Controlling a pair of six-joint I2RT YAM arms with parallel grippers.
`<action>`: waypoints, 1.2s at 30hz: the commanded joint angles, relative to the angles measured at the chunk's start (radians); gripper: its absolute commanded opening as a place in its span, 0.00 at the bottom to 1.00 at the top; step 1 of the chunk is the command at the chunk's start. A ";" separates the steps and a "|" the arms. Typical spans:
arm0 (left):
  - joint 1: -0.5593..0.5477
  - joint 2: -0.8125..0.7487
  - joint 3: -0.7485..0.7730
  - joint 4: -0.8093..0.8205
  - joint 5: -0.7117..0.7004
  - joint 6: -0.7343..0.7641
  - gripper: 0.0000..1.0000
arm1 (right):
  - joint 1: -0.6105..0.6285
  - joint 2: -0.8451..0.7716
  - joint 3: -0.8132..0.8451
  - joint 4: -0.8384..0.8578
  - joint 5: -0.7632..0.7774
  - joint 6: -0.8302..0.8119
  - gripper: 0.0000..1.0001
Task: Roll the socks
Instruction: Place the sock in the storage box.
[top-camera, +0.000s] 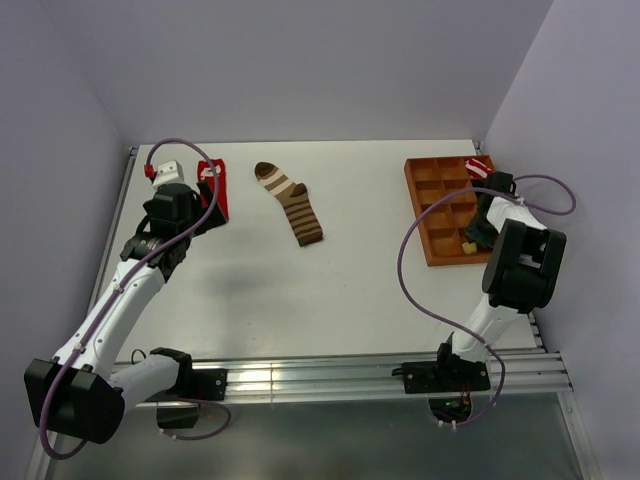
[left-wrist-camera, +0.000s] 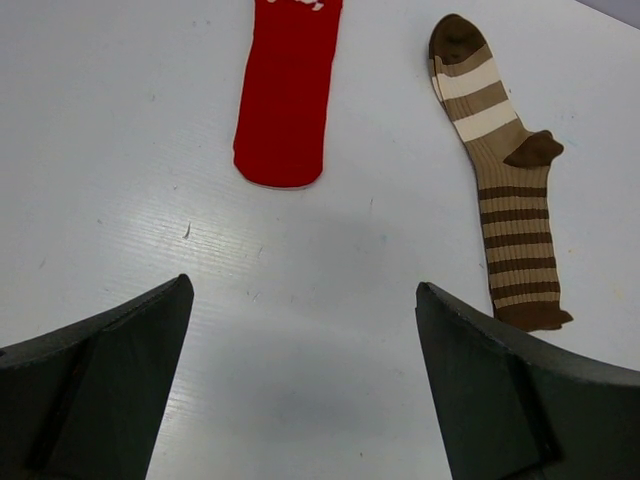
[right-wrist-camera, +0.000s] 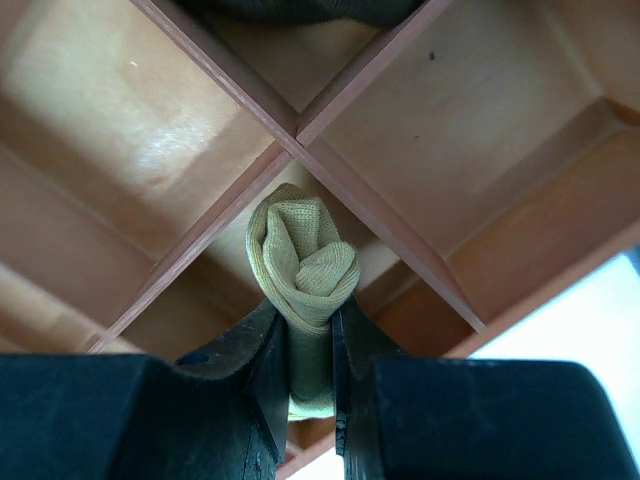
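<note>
1. One big white table (top-camera: 350, 280) holds everything.
2. One orange tray (top-camera: 417, 210) with many little boxes sits at 2 o'clock on the table.
3. The left gripper (left-wrist-camera: 302, 290) is at 10 o'clock over the table. Its jaws are spread wide and hold nothing.
4. The right gripper (right-wrist-camera: 310, 330) is over the tray. Its jaws pinch the yellow sock (right-wrist-camera: 305, 265).
5. The striped sock (top-camera: 290, 200), brown and tan, lies flat at 12 o'clock on the table, apart from the other socks.
6. The red sock (left-wrist-camera: 285, 100) lies flat at 10 o'clock on the table. It is just past the left gripper, not touching it.
7. The yellow sock is rolled up small. It is at a box near the tray's 6 o'clock edge. I cannot tell if it touches the bottom.
8. One red-and-white rolled bundle (top-camera: 479, 166) sits in the tray's 1 o'clock corner.
</note>
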 joint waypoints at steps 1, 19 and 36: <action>0.005 -0.013 -0.003 0.041 0.003 0.023 0.99 | -0.003 0.035 0.001 0.015 -0.023 -0.020 0.00; 0.005 -0.017 -0.006 0.045 0.002 0.026 0.98 | -0.004 0.077 0.060 -0.046 -0.060 0.006 0.39; 0.005 -0.027 -0.007 0.045 0.008 0.028 0.98 | -0.004 -0.054 0.096 -0.092 -0.010 0.078 0.57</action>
